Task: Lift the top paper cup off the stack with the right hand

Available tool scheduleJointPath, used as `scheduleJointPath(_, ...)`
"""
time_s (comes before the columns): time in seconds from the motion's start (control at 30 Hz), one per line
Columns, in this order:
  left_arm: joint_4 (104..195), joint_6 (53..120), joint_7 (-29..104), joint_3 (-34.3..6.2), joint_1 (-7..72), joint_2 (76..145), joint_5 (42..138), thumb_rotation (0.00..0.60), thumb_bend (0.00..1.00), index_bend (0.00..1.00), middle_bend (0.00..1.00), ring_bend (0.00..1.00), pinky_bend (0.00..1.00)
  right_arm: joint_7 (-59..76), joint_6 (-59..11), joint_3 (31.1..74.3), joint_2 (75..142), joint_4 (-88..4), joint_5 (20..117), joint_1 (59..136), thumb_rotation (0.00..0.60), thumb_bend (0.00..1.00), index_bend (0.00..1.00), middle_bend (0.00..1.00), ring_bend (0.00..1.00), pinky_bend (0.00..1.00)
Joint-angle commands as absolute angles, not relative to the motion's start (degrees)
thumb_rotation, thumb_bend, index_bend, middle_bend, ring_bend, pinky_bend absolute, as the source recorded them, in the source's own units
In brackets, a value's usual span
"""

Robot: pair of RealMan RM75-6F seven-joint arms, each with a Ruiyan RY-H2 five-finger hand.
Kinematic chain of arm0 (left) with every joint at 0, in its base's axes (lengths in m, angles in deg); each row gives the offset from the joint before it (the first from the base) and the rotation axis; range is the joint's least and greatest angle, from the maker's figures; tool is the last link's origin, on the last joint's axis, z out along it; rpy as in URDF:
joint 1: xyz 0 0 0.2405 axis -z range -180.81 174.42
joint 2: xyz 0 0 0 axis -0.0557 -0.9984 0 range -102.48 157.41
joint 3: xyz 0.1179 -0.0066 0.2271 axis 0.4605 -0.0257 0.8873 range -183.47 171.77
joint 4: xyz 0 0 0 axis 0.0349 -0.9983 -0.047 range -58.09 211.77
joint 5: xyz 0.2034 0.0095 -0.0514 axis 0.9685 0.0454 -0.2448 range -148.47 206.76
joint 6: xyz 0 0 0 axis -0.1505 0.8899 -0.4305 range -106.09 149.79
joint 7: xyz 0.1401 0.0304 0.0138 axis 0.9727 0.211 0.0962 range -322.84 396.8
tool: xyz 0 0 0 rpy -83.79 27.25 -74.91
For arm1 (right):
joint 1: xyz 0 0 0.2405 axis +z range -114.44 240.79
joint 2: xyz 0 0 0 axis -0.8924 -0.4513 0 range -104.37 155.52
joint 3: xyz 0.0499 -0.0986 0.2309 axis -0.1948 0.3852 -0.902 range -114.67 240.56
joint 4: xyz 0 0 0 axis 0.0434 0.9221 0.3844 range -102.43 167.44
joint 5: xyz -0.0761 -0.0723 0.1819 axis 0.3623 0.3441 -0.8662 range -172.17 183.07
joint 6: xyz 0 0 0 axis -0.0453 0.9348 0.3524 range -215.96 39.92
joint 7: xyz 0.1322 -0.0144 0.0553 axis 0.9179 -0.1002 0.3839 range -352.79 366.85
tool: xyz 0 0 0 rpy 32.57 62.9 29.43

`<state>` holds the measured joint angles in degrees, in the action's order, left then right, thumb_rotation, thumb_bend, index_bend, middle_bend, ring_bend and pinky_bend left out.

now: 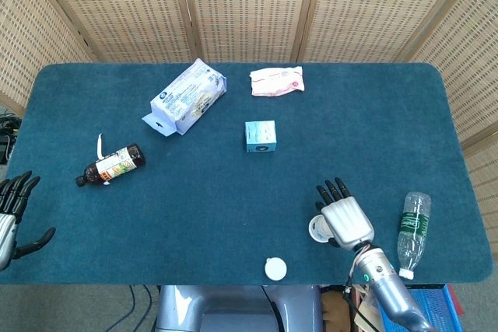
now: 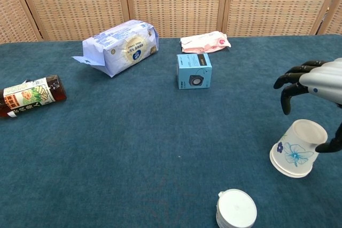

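A white paper cup with a blue flower print (image 2: 293, 153) stands upside down on the blue table near the front right. In the head view this cup (image 1: 317, 229) is partly hidden under my right hand (image 1: 346, 221). In the chest view my right hand (image 2: 316, 78) hovers above the cup with its fingers (image 2: 288, 86) spread and off it. The thumb tip (image 2: 330, 143) lies close beside the cup's upper end; whether it touches I cannot tell. A white lidded jar stands near the front edge. My left hand (image 1: 12, 209) is spread over the table's left end and holds nothing.
A dark bottle (image 2: 29, 95) lies at the left. At the back are a white and blue bag (image 2: 120, 45) and a pink packet (image 2: 205, 41), and a small blue box (image 2: 194, 70) sits mid-table. A clear water bottle (image 1: 412, 232) lies right of my right hand.
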<state>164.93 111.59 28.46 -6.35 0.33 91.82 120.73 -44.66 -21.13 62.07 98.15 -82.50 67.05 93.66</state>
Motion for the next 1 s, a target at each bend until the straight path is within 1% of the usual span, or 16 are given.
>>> scheduleJointPath(0.03,164.9,111.4,28.5,-6.3,0.4,91.9,120.7,0.600,0.27,0.00,0.00,0.00,0.00,-44.9,-20.8,62.4,98.2,-82.3,66.9,93.8,0.600,0.17,0.36,0.14,0.00,0.00)
scheduleJointPath(1.0,165.0,111.8,28.3,-6.2,0.3,91.7,121.1,0.600,0.27,0.00,0.00,0.00,0.00,-46.3,-19.2,63.6,98.2,-83.4,64.6,95.1,0.600,0.17,0.38,0.14,0.00,0.00)
